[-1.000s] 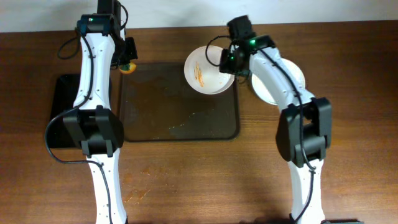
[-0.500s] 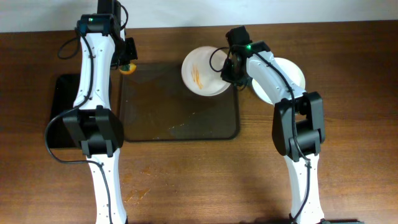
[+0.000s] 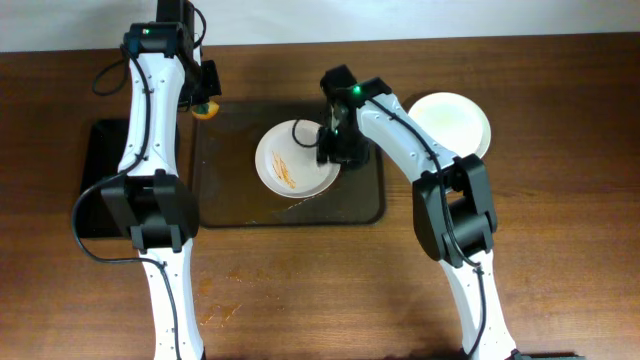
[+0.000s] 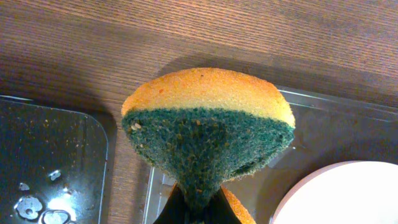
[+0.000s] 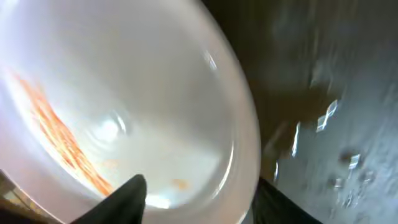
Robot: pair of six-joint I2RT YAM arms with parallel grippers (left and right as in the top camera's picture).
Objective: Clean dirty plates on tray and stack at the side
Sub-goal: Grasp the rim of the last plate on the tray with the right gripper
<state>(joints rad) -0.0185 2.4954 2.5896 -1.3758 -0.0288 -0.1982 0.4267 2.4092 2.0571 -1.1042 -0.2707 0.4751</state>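
A white plate with orange streaks [image 3: 293, 162] is over the middle of the dark tray [image 3: 240, 195]; my right gripper [image 3: 334, 147] is holding its right rim. The right wrist view shows the plate [image 5: 124, 106] close up between the fingers. A clean white plate [image 3: 455, 120] lies on the table right of the tray. My left gripper [image 3: 203, 98] is shut on a yellow-and-green sponge [image 4: 208, 127] at the tray's far left corner.
A black mat with water drops [image 3: 100, 175] lies left of the tray and shows in the left wrist view [image 4: 43, 168]. Crumbs and wet marks lie on the tray [image 3: 300, 200]. Bare wooden table [image 3: 330, 290] is in front.
My right gripper has carried the dirty plate from the tray's far right corner leftward and nearer, to the tray's middle. The left arm has not moved.
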